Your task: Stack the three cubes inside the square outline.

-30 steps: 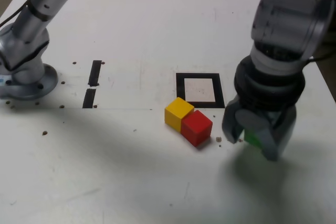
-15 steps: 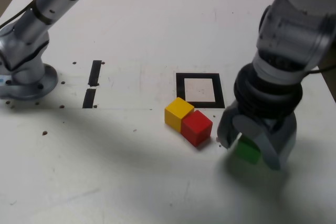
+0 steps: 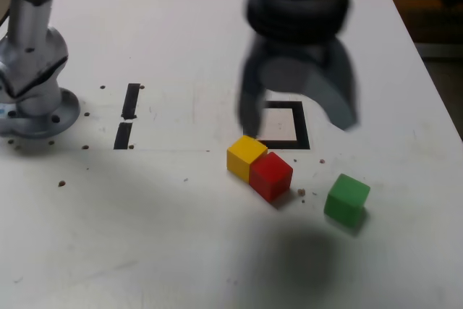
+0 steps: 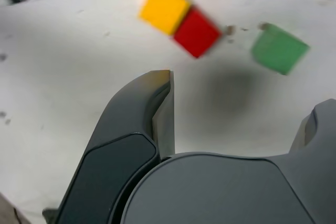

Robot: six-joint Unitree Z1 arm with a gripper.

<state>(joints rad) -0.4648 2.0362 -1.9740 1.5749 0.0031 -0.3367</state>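
We see a white matte table (image 3: 181,251) with small dark crumbs scattered on it. At the exterior view's left stands the round grey metal base of the arm (image 3: 32,99), and near it two short black tape strips (image 3: 128,113) lie end to end, both running away from the camera.

The dark grey gripper (image 3: 298,117) hangs above the table with its two curved jaws spread wide and nothing between them. In the exterior view it covers the left part of the black-bordered square outline (image 3: 283,129), so only the right border, the lower border, a part of the upper border and much of the white inside are visible; this outline holds no cube.

The small yellow matte cube (image 3: 246,155) and the small red matte cube (image 3: 271,174) lie just in front of the outline, touching side to side. Together they make a short row that runs diagonally, from the outline's near corner toward the exterior view's lower right. The small green matte cube (image 3: 347,200) sits apart from them, toward the exterior view's right, turned at a slant to the table edge, free of the gripper.

In the wrist view the three cubes are blurred: yellow (image 4: 164,7) and red (image 4: 197,31) joined, green (image 4: 279,49) separate
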